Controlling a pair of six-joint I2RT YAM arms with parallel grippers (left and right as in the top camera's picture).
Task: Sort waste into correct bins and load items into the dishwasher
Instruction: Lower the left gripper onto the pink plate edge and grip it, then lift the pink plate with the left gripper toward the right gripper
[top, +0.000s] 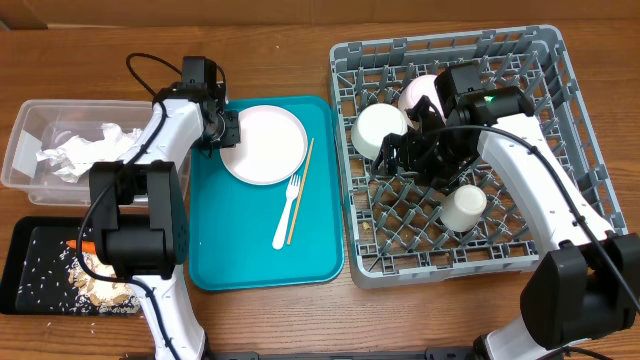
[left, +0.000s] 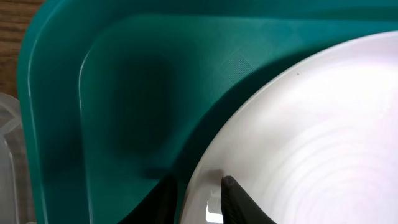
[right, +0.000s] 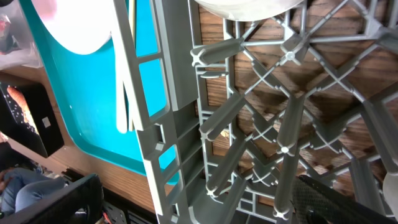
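Pale pink round plate (top: 265, 145) lies flat, face up, on the teal tray (top: 320, 250), its rim pinched by the left end effector (left: 196, 190); nearer the robot the fork (top: 288, 212) lies lengthwise, tines toward the plate. Right end effector (top: 407, 152) spread inside the rack (top: 560, 60)

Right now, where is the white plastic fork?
In the overhead view, the fork lies on the teal tray, just nearer the robot than the plate, with the chopstick along its right side.

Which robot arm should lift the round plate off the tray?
Left. The left gripper straddles the plate rim on the teal tray; the right gripper hangs open over the rack, away from it.
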